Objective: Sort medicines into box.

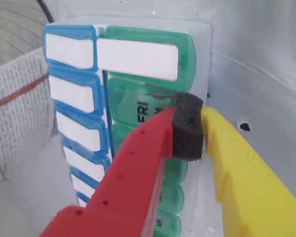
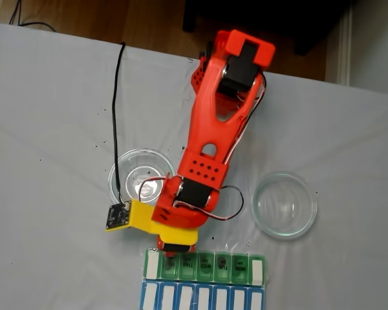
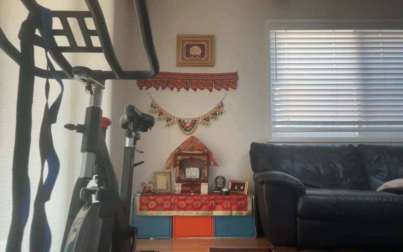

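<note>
We see the gripper point(image 1: 200, 129) over the box point(image 1: 138, 106), its red finger's foam pad point(image 1: 188, 126) nearly meeting the yellow finger point(image 1: 237, 163), jaws narrow with nothing visible between them; in the fixed view the box point(image 2: 246, 268) lies at the bottom edge, below the 2 glass dishes point(image 2: 284, 204).

Claw point(image 1: 203, 129) nearly closed, empty.
</note>
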